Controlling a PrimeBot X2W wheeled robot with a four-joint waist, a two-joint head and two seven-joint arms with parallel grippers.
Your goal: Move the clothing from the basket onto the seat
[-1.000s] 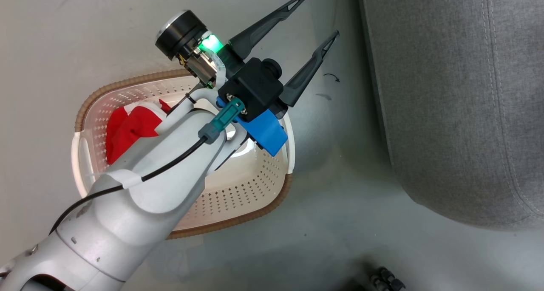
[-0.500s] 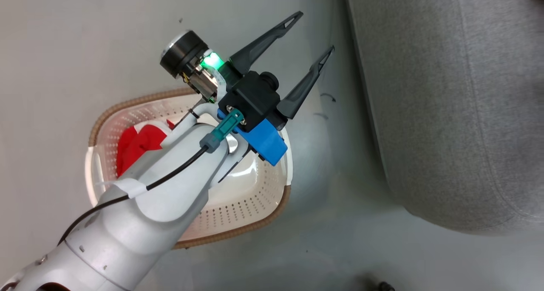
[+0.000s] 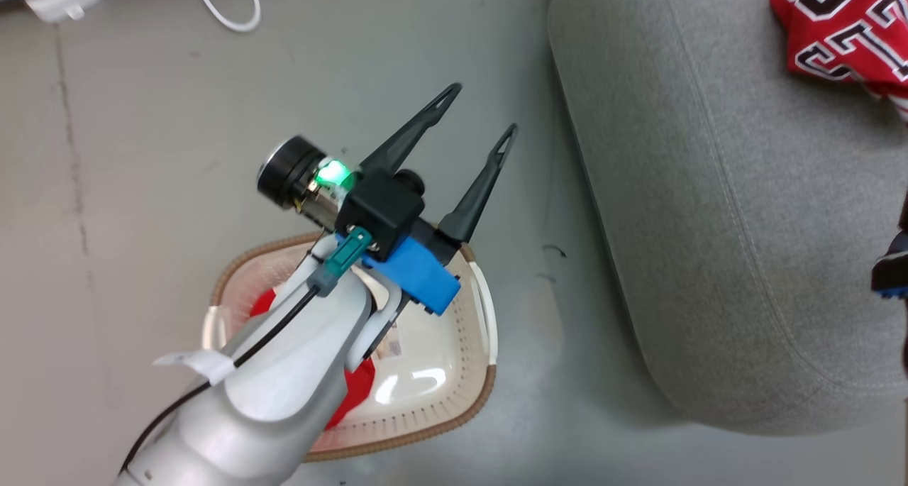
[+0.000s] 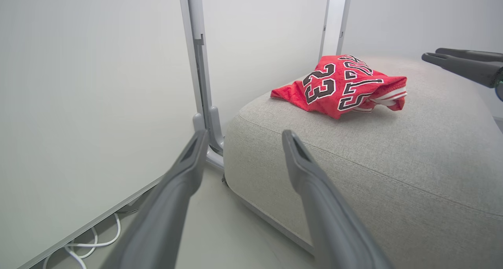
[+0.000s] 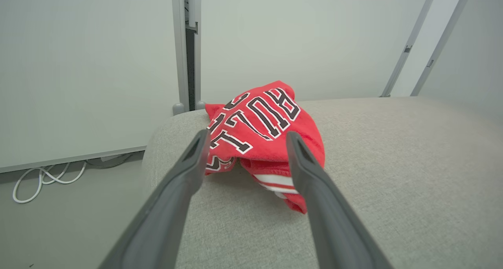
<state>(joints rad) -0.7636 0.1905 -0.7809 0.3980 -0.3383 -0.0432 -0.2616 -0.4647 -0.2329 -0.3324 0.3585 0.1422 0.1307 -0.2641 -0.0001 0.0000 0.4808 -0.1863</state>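
Left jaws and right jaws spread, empty. Jersey (image 5: pixel 259 123) lies on seat (image 5: pixel 393 163) just beyond right jaws, white wall (image 5: pixel 78 64) behind.

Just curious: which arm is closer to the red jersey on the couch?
Right. The right fingers point at the jersey from close by; the left fingers hang beside the couch, by the basket.

I take this for a lab test room dressed as a living corner. The large light grey fabric couch cushion (image 4: pixel 393 163) sits on a smooth grey floor (image 3: pixel 142 188). Plain pale wall panels (image 4: pixel 78 84) joined by grey metal uprights (image 4: pixel 198 64) rise behind it. Loose white cables (image 5: pixel 43 178) trail at the panels' foot, left of the cushion. A cream-white perforated plastic laundry basket (image 3: pixel 454 372) stands on the floor near the cushion.
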